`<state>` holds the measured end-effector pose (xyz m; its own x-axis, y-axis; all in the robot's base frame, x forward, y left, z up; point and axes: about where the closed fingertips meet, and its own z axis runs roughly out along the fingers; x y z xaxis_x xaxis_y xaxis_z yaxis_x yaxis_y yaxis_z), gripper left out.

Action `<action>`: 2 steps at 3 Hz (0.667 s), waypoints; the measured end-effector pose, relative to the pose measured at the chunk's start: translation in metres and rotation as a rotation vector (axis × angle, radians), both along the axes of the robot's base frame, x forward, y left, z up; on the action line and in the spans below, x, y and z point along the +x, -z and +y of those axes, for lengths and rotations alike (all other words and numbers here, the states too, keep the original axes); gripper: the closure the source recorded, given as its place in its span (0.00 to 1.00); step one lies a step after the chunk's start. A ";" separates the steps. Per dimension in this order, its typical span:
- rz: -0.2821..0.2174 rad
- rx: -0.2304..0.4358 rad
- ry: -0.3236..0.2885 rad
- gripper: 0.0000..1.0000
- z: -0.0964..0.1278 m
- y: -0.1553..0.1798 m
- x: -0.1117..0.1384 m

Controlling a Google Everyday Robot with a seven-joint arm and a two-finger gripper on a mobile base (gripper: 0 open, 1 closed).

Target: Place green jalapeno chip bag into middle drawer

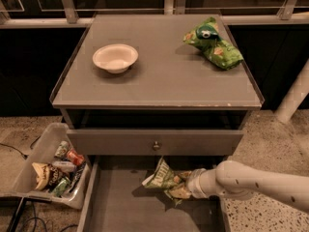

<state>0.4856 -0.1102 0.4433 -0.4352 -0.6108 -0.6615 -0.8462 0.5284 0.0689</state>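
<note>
The green jalapeno chip bag [161,176] is olive green with pale stripes and whitish lettering. It hangs over the middle drawer [125,209], just below the drawer front with the round knob [155,145]. My gripper [181,185] comes in from the right on a white arm and is shut on the bag's right end. The bag's left end tilts up and is held just above the drawer's grey floor.
On the cabinet top [159,81] stand a white bowl [115,58] at the left and a brighter green bag [212,43] at the back right. A clear bin of snacks [53,168] sits on the floor at the left. A white post [294,95] stands at the right.
</note>
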 end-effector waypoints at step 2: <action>0.024 0.031 0.007 1.00 0.019 0.032 0.010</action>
